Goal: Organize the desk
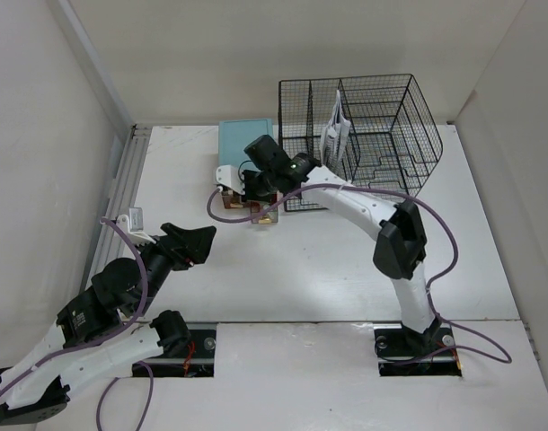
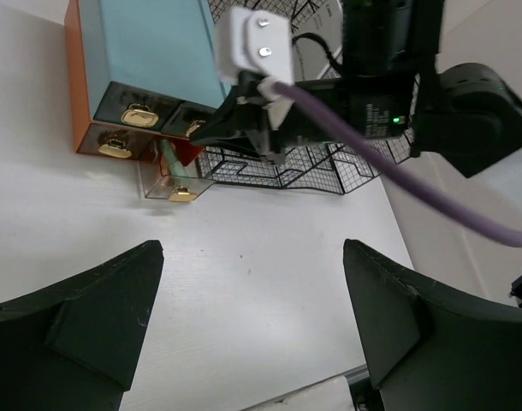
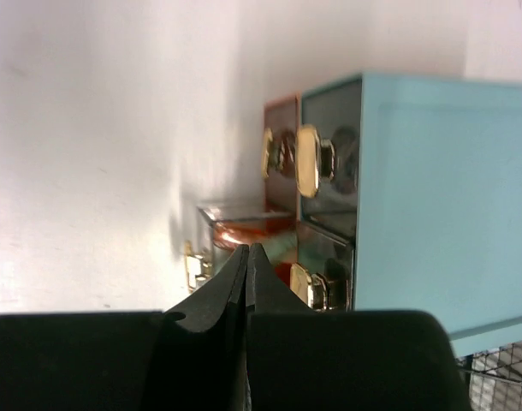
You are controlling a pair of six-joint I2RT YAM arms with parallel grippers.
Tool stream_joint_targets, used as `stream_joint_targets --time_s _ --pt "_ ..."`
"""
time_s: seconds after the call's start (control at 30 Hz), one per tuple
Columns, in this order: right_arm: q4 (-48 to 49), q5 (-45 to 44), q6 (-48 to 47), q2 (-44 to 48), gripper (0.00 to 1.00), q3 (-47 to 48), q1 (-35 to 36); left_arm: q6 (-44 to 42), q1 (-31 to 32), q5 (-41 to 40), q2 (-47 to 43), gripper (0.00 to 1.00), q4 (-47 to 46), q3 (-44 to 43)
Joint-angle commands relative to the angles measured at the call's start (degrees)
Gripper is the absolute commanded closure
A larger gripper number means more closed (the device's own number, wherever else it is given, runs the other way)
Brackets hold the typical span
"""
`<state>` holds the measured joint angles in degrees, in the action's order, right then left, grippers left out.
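Desk [image 1: 301, 278] with drawer box [image 1: 245, 144] at 11 o'clock; right gripper [image 3: 246, 257] clenched shut beside it; left gripper [image 2: 252, 253] released at 9 o'clock.

left pincer [image 2: 252, 261]: jaws wide apart | right pincer [image 3: 246, 257]: jaws pressed together

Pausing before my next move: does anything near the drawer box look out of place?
Yes. One bottom drawer of the drawer box stands pulled out, with something green lying inside; the other three look closed. The right hand is shut just in front of it.
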<state>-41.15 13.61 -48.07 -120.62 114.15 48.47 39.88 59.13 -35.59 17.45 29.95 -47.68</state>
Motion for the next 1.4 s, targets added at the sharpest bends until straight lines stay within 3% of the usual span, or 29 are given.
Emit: stream_joint_targets --time_s 0.0,0.13,0.33,0.73,0.9,1.17,1.23,1.3,1.33,1.37 --pt "-1.99 12.47 3.16 4.17 1.00 0.72 0.75 -0.94 -0.16 0.17 -0.31 0.16 -1.57 0.04" --pt "-17.27 20.06 -6.40 -0.05 1.00 2.40 0.75 -0.94 -0.16 0.17 -0.84 0.16 -1.57 0.04" --pt "-19.85 10.86 -10.11 -5.33 1.00 1.17 0.75 -0.94 -0.16 0.17 -2.60 0.16 -1.57 0.04" --pt "0.97 -12.18 7.11 -8.66 1.00 0.55 0.75 -0.42 -0.16 -0.35 -4.27 0.16 -1.57 0.04" --pt "0.19 -17.46 9.04 -13.75 1.00 6.86 0.75 -0.42 -0.16 -1.40 -4.80 0.13 -1.57 0.04" --pt "4.23 -27.22 12.65 -15.88 1.00 8.02 0.75 0.11 -0.16 -1.41 -6.38 0.11 -1.04 0.04" --pt "4.23 -26.10 12.65 -14.83 1.00 8.02 0.75 0.11 -0.16 -1.41 -6.38 0.11 -1.04 0.04" --pt "-0.92 -14.72 10.83 -12.46 1.00 7.15 0.75 0.11 -0.16 -1.41 -6.38 0.10 -1.04 0.04" --pt "-3.56 -1.70 6.02 -9.06 1.00 5.75 0.75 0.11 -0.16 -1.41 -6.38 0.10 -1.04 0.04" --pt "-6.37 5.13 3.10 -7.19 0.99 5.04 0.75 0.11 -0.16 -1.41 -6.38 0.10 -1.04 0.04"
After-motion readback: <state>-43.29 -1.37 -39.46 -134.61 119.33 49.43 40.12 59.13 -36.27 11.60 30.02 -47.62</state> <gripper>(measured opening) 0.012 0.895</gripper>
